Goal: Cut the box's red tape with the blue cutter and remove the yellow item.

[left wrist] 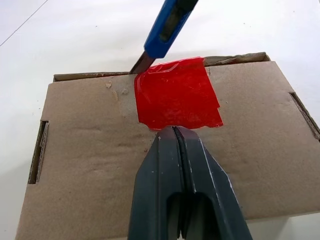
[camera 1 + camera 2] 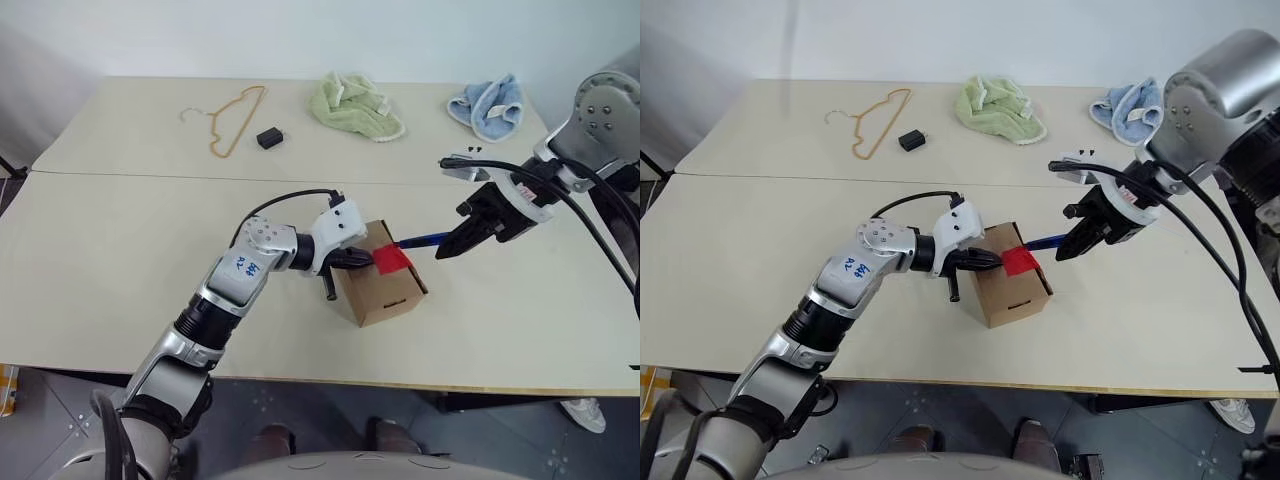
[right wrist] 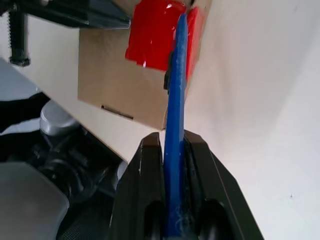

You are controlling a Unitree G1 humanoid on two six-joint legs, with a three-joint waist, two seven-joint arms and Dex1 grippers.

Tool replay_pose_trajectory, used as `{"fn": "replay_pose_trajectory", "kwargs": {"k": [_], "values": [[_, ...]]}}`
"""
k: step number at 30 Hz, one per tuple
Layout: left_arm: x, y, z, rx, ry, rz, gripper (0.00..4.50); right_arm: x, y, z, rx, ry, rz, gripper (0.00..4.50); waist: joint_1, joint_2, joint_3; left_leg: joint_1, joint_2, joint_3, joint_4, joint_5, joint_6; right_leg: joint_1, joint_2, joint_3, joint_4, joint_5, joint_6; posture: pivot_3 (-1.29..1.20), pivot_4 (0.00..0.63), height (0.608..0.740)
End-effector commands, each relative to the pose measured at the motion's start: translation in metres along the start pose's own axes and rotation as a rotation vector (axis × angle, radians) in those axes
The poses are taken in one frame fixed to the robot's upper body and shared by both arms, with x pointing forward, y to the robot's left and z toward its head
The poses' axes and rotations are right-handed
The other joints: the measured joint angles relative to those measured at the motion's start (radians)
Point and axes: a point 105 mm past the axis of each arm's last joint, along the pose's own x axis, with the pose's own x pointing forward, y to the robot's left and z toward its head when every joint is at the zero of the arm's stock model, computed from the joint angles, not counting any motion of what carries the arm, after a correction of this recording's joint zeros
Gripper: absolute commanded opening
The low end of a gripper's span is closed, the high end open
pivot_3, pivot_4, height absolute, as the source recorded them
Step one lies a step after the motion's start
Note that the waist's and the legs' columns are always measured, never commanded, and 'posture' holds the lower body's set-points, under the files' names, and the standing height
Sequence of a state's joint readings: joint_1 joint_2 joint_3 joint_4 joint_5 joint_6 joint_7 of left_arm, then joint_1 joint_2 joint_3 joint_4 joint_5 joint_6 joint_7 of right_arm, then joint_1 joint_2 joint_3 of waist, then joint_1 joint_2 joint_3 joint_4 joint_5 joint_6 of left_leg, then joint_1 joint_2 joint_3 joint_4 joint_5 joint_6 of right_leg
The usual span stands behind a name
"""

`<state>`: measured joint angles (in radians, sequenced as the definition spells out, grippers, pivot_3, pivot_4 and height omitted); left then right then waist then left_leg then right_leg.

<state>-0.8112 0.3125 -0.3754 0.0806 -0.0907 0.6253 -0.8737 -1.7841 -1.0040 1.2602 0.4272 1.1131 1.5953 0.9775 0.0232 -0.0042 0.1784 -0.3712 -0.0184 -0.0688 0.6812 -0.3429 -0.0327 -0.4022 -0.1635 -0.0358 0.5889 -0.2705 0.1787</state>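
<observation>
From the head camera I see 2 pale cream tables [image 2: 120, 240] pushed together, their seam running across the scene, with a plain whitish wall behind them and grey floor showing below the near edge. On the far table lie a tan wire hanger [image 2: 232, 120], a small black block [image 2: 269, 137], a green cloth [image 2: 356, 105] and a blue cloth [image 2: 488, 105]. The box [image 2: 380, 290] sits on the near table, the red tape [image 2: 392, 260] on its top. My left gripper [image 2: 358, 259] rests on the box top just beside the tape. My right gripper [image 2: 452, 243] comes in from the right, holding the blue cutter [image 2: 420, 240], whose tip reaches the tape's far edge.

On the left wrist camera, the 2 black fingers [image 1: 172, 165] are pressed together with nothing between them, tips touching the cardboard at the tape's near edge. The tape is wrinkled and partly lifted. The cutter's darker tip meets the box's far edge at the tape's corner. White tabletop surrounds the box.

On the right wrist camera, the fingers [image 3: 145, 185] pinch the cutter's blue shaft on both sides, and the shaft points at the tape.
</observation>
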Motion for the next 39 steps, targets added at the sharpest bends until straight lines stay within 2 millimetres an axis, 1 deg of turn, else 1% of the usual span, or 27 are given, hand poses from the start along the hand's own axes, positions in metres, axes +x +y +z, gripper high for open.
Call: {"fn": "replay_pose_trajectory", "kwargs": {"k": [1,7,15,20,25,33,39], "values": [[0.016,-0.022,-0.062,-0.153,0.189,-0.047,0.0,0.001,0.018,0.005,-0.054,0.042,0.068,0.15,0.0,0.0,0.0,0.0,0.0,0.0,0.0,0.0,0.0,0.0,0.0,0.0,0.0,0.0,0.0,0.0,0.15,0.74],[0.015,-0.025,-0.062,-0.163,0.186,-0.041,0.0,0.006,0.014,0.03,-0.106,0.011,0.056,0.15,-0.005,-0.001,-0.007,0.001,0.0,0.0,0.0,0.0,0.0,0.0,0.0,0.0,0.001,0.0,0.0,0.0,0.15,0.74],[0.013,-0.025,-0.063,-0.168,0.188,-0.034,0.0,0.016,0.015,0.036,-0.156,0.063,0.093,0.15,-0.013,0.0,-0.008,0.002,0.0,0.0,0.001,0.001,-0.001,0.0,0.0,0.0,0.003,0.0,0.0,0.0,0.15,0.74],[0.012,-0.026,-0.063,-0.17,0.188,-0.035,0.0,0.022,0.016,0.026,-0.15,0.106,0.123,0.15,-0.013,0.0,-0.009,0.002,0.0,0.0,0.001,0.0,-0.002,0.0,0.0,0.0,0.003,0.0,0.0,0.0,0.15,0.74],[0.01,-0.025,-0.064,-0.173,0.192,-0.03,0.0,0.02,0.019,0.01,-0.129,0.138,0.158,0.15,-0.008,0.0,-0.009,0.002,0.0,0.0,0.001,0.0,-0.002,-0.001,0.0,0.0,0.002,0.0,0.0,0.0,0.15,0.74],[0.008,-0.023,-0.065,-0.177,0.197,-0.025,0.0,0.022,0.01,-0.014,-0.059,0.175,0.175,0.15,-0.003,0.0,-0.009,0.001,0.0,0.001,0.001,-0.002,-0.002,-0.002,0.0,-0.002,0.001,0.0,-0.001,0.0,0.15,0.74],[0.005,-0.022,-0.066,-0.178,0.205,-0.02,0.0,0.024,0.007,-0.024,-0.026,0.175,0.186,0.15,-0.003,0.0,-0.009,0.001,0.0,0.001,0.001,-0.002,-0.002,-0.002,0.0,-0.002,0.001,0.0,-0.001,0.0,0.15,0.74]]}}
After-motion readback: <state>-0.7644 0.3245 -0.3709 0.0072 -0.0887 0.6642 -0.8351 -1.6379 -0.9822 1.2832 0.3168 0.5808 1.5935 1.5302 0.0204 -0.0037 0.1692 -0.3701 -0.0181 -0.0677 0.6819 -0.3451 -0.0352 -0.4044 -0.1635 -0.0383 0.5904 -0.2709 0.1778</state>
